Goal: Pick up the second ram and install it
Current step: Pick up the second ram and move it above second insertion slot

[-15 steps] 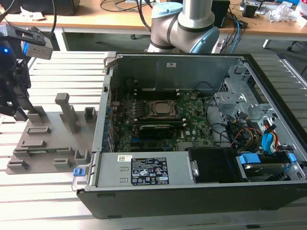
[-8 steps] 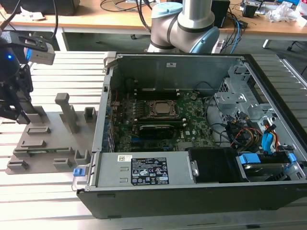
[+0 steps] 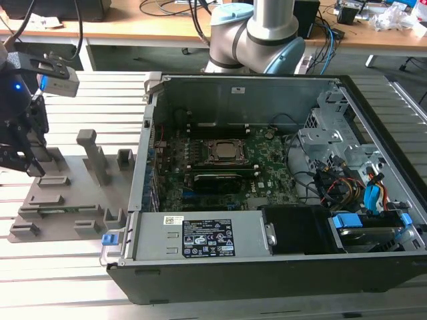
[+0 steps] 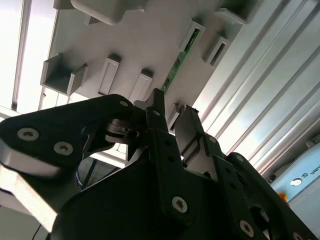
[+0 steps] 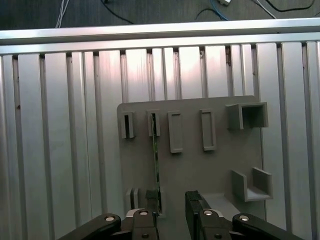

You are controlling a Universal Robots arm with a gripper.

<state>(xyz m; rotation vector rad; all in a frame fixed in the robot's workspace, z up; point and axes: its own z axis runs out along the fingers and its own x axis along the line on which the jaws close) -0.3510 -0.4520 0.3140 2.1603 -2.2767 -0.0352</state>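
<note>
The second ram stands on edge in the slotted holders of a grey fixture plate, showing as a thin green strip; it appears again in the second wrist view. My gripper hovers over the near end of the stick, open, with one finger right beside the board's edge and the other finger apart from it. In the exterior view the gripper hangs over the fixture plate at the view's far left, outside the computer case.
An open computer case lies at the exterior view's right, with a green motherboard, a silver processor and a black fan duct inside. The plate rests on a ribbed aluminium table. Grey posts rise from the plate.
</note>
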